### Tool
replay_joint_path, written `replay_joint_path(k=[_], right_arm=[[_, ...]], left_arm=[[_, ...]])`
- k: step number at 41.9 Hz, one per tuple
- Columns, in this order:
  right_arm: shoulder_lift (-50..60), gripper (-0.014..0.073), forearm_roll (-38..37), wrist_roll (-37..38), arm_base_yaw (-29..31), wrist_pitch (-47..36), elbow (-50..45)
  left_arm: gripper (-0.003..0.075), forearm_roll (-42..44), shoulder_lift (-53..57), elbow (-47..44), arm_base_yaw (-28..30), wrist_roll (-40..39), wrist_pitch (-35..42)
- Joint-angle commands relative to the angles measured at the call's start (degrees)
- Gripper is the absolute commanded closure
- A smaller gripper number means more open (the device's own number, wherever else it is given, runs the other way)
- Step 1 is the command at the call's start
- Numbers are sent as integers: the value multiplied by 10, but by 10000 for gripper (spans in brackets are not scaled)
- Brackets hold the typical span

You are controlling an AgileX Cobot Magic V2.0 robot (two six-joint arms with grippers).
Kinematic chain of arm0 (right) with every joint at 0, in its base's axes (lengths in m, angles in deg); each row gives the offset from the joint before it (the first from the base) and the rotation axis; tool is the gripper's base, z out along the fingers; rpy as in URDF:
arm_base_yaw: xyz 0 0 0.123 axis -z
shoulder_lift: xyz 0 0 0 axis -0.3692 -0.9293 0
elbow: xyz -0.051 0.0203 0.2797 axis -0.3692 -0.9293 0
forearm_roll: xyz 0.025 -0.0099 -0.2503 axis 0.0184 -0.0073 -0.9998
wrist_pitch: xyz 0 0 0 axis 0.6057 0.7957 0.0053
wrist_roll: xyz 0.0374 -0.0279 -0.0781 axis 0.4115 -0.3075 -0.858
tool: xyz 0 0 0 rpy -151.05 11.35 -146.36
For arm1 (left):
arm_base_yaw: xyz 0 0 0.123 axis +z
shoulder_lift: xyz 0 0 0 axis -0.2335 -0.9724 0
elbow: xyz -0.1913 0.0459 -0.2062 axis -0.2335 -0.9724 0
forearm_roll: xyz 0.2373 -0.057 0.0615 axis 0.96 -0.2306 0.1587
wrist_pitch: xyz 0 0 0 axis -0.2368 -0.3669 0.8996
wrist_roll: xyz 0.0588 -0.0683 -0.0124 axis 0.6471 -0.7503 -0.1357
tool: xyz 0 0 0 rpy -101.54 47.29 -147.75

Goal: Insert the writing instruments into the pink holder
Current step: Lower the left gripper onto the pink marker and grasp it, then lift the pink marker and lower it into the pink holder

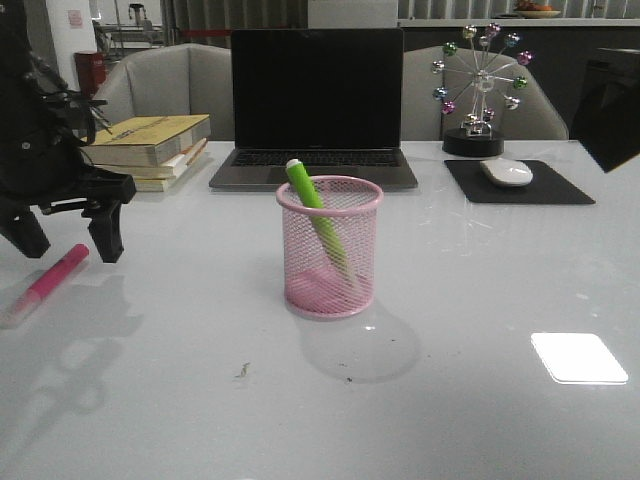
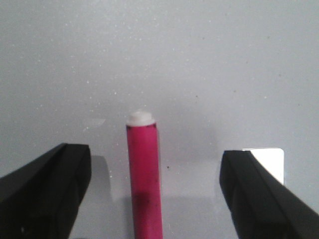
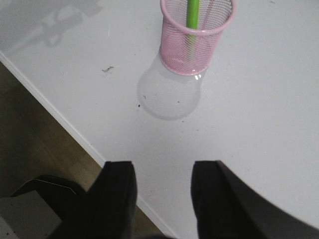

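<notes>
The pink holder (image 1: 330,250) stands mid-table, and the lime green marker (image 1: 312,200) leans inside it, pale end above the rim. The bright pink marker (image 1: 55,278) lies flat on the table at the far left. My left gripper (image 1: 72,245) hangs open just above it. In the left wrist view the pink marker (image 2: 144,169) runs between the wide-apart fingers of the left gripper (image 2: 157,157) without touching them, white end pointing away. My right gripper (image 3: 162,174) is open and empty over the table's near edge, well back from the holder (image 3: 197,45) and the green marker (image 3: 192,15).
Behind the holder sits an open laptop (image 1: 318,100), with stacked books (image 1: 150,145) to its left. A ferris-wheel ornament (image 1: 480,90) and a mouse (image 1: 507,172) on a black pad (image 1: 560,190) are at the back right. The table edge (image 3: 60,119) drops to the floor.
</notes>
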State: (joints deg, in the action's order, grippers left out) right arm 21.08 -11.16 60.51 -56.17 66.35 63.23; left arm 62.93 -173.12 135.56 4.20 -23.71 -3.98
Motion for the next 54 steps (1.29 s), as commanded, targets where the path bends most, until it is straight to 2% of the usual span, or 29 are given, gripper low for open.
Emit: replay_joint_path(k=[1,11,13,17,25,32,43,54], right_arm=[[4,202,-4,-3,2,-32,16],[4,202,-4,-3,2,-32,16],[4,202,-4,-3,2,-32,16],[4,202,-4,-3,2,-32,16],[4,202,-4,-3,2,-32,16],[4,202,-4,-3,2,-32,16],[4,202,-4,-3,2,-32,16],[4,202,-4,-3,2,-32,16]], left_arm=[[140,0,19,30,2,-10,1],[143,0,6,36,2,-17,-9],[167,0,6,36,2,-17,-11],[252,0,6,36,2,-17,-19],[491,0,6,36,2,-17,-30],[633,0,6,36,2,-17,-37],[629,0,35,22,0,-2,-29],[629,-3,191,-104,-35,6,109]])
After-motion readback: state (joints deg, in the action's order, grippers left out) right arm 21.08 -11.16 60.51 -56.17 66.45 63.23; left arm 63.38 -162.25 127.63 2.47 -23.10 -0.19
